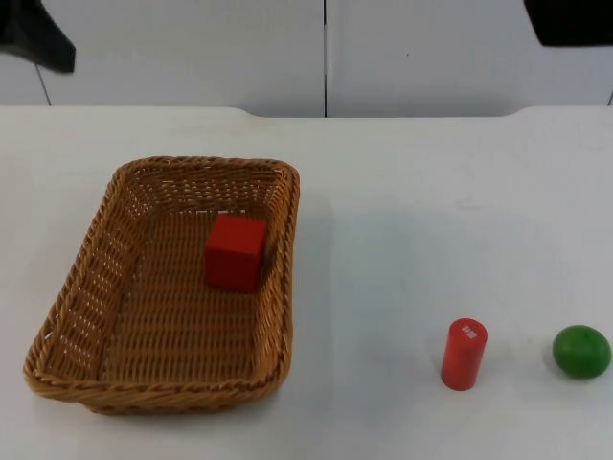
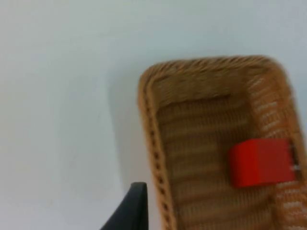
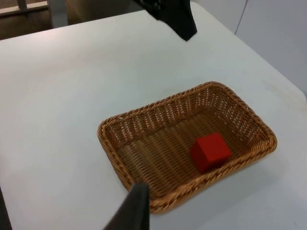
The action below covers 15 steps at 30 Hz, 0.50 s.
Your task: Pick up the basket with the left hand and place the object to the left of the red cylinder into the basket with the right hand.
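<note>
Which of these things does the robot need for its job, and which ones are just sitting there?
For the job:
- wicker basket, resting on the table
- red cube, lying inside the basket
- red cylinder, upright, the landmark

Just sitting there:
- green ball, right of the cylinder
- white table

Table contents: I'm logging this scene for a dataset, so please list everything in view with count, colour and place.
wicker basket: 1, tan, on the table's left side
red cube: 1, red, inside the basket near its right wall
red cylinder: 1, red, upright, right of the basket
green ball: 1, green, right of the cylinder
table: 1, white
partition wall: 1, grey, behind the table
left arm: black, raised, waiting
right arm: black, raised
</note>
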Tool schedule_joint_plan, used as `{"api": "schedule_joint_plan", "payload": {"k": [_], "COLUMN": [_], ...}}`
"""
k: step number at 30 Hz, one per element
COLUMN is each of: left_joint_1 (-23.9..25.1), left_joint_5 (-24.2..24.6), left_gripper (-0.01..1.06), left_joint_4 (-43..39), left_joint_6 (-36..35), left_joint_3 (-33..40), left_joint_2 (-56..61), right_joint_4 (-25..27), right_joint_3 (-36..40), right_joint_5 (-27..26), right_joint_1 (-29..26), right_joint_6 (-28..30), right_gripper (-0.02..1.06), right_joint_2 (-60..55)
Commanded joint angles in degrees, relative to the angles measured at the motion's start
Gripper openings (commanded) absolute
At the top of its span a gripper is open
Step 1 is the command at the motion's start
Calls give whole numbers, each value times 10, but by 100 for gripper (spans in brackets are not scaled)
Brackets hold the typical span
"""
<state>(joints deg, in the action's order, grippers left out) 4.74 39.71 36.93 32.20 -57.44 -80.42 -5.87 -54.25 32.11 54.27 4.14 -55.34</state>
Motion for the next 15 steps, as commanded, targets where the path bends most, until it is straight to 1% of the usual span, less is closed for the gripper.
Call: {"api": "schedule_joint_plan", "payload": {"k": [1, 2, 3, 4, 8, 9, 12, 13, 15], "left_joint_1": [0, 0, 0, 0, 0, 0, 0, 0, 0], "left_joint_5": [23, 26, 26, 29, 26, 26, 19, 19, 19], "left_gripper": [105, 105, 105, 105, 105, 105, 105, 105, 105], "left_joint_4": [-3, -3, -3, -3, -3, -3, -3, -3, -3], "left_joint_6": [-6, -6, -6, -6, -6, -6, -6, -6, -6], "left_joint_3": [4, 10, 10, 18, 102, 102, 173, 173, 219], "left_joint_2": [36, 60, 60, 89, 236, 236, 338, 338, 410], "right_joint_4": [-3, -3, -3, -3, 0, 0, 2, 2, 2], "right_joint_3": [0, 0, 0, 0, 5, 5, 36, 36, 66], "right_joint_5": [-6, -6, -6, -6, -6, -6, -27, -27, -32], "right_joint_1": [1, 1, 1, 1, 1, 1, 1, 1, 1], "right_joint_6": [-4, -9, -9, -12, -29, -29, -36, -36, -36], "right_gripper": [91, 91, 91, 91, 91, 91, 91, 91, 91], "right_joint_2": [3, 3, 3, 3, 28, 28, 74, 74, 108]}}
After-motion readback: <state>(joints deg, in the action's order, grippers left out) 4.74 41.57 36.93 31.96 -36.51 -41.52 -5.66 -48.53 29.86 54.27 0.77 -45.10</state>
